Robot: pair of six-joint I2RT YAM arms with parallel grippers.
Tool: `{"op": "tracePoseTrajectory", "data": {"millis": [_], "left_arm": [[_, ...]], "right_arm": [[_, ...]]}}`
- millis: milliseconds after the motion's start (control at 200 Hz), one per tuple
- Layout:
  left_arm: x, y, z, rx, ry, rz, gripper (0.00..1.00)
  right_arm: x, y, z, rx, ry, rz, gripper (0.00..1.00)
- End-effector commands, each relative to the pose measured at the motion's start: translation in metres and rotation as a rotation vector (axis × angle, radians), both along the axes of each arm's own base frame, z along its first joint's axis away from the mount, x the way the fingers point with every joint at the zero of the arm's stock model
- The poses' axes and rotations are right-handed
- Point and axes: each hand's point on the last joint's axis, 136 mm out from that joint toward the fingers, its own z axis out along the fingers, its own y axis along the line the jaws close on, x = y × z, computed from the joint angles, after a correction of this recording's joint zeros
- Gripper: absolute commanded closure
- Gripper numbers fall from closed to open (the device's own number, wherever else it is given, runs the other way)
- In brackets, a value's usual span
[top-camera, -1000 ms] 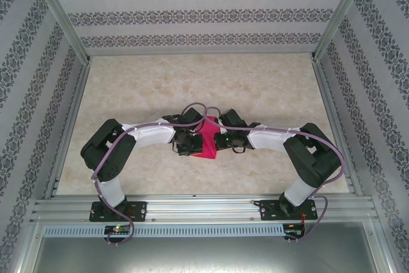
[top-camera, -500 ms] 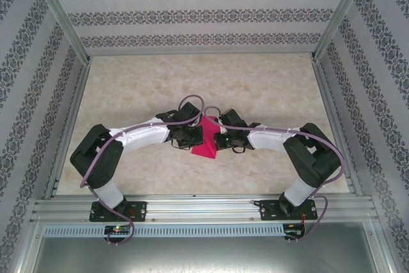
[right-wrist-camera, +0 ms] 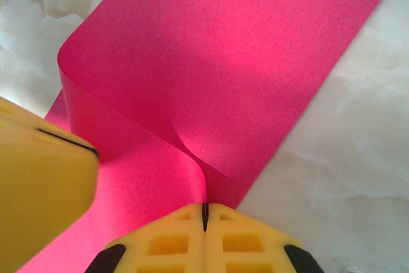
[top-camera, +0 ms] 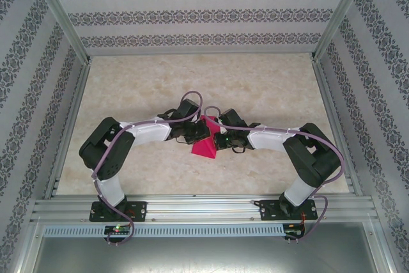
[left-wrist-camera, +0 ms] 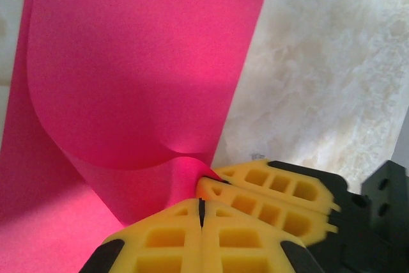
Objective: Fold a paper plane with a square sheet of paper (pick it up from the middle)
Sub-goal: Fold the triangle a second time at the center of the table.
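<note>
Marble-patterned table is seen from the top camera, enclosed by patterned walls and an aluminium frame.

Left arm and right arm are both bent inward, so that the wrists meet near the middle of the table.

The square sheet of paper, magenta-pink and unmarked, is located between the two wrists at mid-table. From above it is seen as a wedge, narrow at the far end and wider toward the bases. In the left wrist view the sheet is curled over in a smooth bend above a second pink layer. The same bend is recorded in the right wrist view. No sharp crease is observed.

Left gripper: yellow fingers pressed together, nothing pinched at their tips.

Right gripper: fingers likewise clenched, the sheet's edge running into the seam between them. The two grippers are almost touching.
</note>
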Motion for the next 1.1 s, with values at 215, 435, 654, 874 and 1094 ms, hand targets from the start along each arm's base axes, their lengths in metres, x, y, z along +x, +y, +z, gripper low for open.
{"op": "tracePoseTrajectory", "data": {"millis": [215, 435, 654, 874, 1094], "left_arm": [[-0.003, 0.005, -0.016, -0.010, 0.005, 0.010, 0.97], [-0.009, 0.018, -0.042, 0.067, 0.056, 0.023, 0.97], [-0.025, 0.036, -0.073, 0.153, 0.135, 0.038, 0.98], [-0.029, 0.037, -0.073, 0.156, 0.135, 0.022, 0.98], [-0.028, 0.034, -0.067, 0.145, 0.129, 0.011, 0.98]], "right_arm": [[-0.009, -0.005, -0.016, -0.045, 0.042, -0.004, 1.00], [-0.009, -0.005, -0.015, -0.043, 0.043, -0.005, 1.00], [-0.003, 0.005, 0.002, 0.006, 0.025, -0.008, 0.93], [0.003, -0.006, 0.050, 0.041, -0.056, -0.089, 0.68], [-0.023, 0.024, 0.079, 0.358, 0.018, -0.075, 0.78]]}}
